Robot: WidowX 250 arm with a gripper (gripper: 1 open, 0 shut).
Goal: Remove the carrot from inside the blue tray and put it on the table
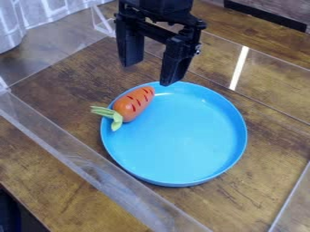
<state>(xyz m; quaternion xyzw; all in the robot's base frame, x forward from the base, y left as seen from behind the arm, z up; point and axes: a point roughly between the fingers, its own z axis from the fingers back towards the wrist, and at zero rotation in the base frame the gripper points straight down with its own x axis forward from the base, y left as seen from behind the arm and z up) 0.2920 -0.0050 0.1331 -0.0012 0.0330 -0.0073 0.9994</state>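
The blue tray [182, 136] lies on the dark wood table [61, 91], near the middle. At the tray's left rim rests the small orange carrot [132, 102], its yellow-green leaves sticking out over the edge toward the left. My black gripper [151, 62] hangs above the tray's far rim, just behind and over the carrot. Its two fingers stand apart and open, with nothing between them. It does not touch the carrot.
A clear plastic wall [72, 145] runs diagonally along the table's left side, close to the tray. Light streaks reflect off the glossy planks at the right [242, 68]. Bare tabletop lies behind and to the right of the tray.
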